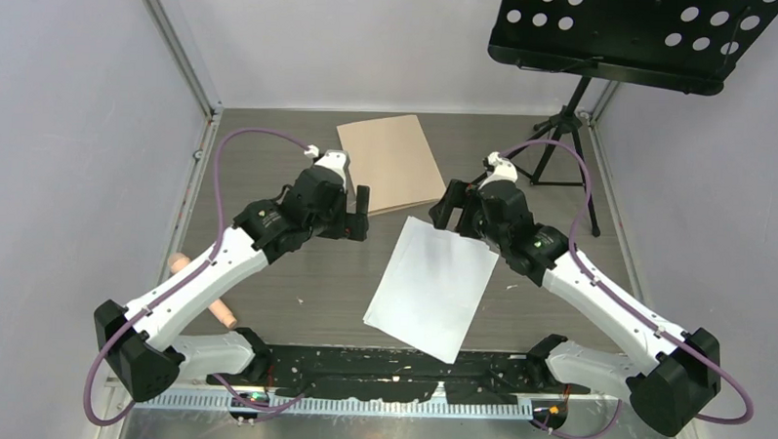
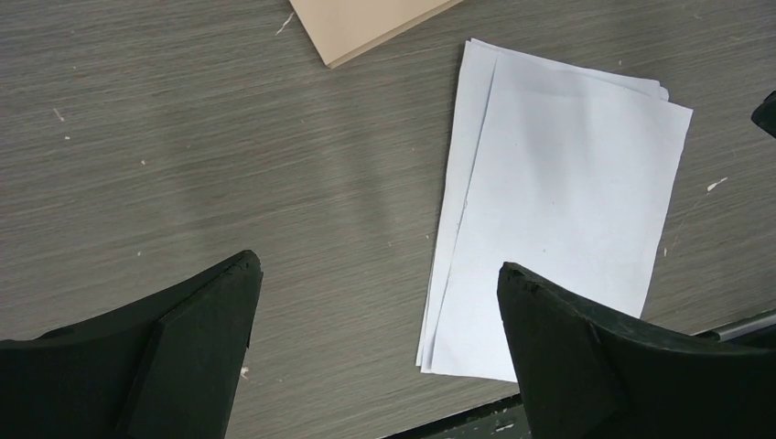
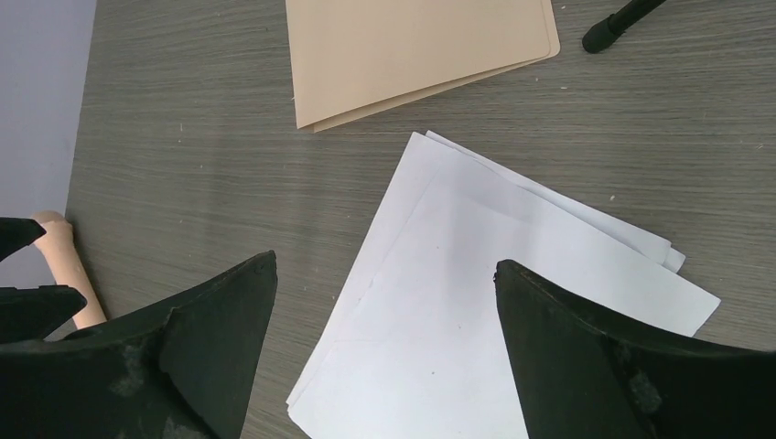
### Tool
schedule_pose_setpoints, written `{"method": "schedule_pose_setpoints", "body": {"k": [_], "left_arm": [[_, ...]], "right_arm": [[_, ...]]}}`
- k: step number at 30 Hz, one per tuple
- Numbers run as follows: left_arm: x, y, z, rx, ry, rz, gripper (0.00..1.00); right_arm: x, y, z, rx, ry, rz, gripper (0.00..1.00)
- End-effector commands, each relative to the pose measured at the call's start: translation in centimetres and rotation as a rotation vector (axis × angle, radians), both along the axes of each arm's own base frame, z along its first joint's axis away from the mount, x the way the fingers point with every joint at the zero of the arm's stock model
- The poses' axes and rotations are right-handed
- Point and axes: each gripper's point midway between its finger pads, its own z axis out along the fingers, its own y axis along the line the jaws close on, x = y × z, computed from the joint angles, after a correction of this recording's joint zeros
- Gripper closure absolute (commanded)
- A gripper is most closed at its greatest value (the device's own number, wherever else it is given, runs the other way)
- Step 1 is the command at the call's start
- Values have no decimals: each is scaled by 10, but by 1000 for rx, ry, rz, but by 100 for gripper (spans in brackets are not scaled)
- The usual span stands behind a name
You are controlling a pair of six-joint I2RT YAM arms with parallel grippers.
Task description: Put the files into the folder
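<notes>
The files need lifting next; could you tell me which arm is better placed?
Likely right: the right gripper hangs open over the files, while the left gripper sits beside the folder.

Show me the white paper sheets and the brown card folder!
white paper sheets [image 1: 432,287]: top view, middle of the top sheet.
brown card folder [image 1: 391,163]: top view, middle of its upper leaf.

A: The left arm [image 1: 192,286] and the right arm [image 1: 607,295] both bend in toward the middle.
B: What about their ends?
A: The left tool [image 1: 359,214] and the right tool [image 1: 448,212] face each other, wide open, holding nothing.
</notes>
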Motion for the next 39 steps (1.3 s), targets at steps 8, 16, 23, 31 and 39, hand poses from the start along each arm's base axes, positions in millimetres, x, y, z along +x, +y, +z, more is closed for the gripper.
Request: {"method": "schedule_pose_setpoints", "body": {"k": [8,16,23,31,39], "left_arm": [[17,3,7,-60,-15,43,0],[62,-4,-2,-234,57,110,0],[125,-6,-32,-300,127,181,0],[205,11,-52,-313,148,206,0],[275,0,-62,-389,135,177,0]], "right_arm": [[15,14,26,68,-70,5,5],[42,31,38,93,-124,0,5],[79,50,30,63,-154,-13,5],[110,100,-11,233,-47,37,5],[110,146,-64,432,119,64,5]]}}
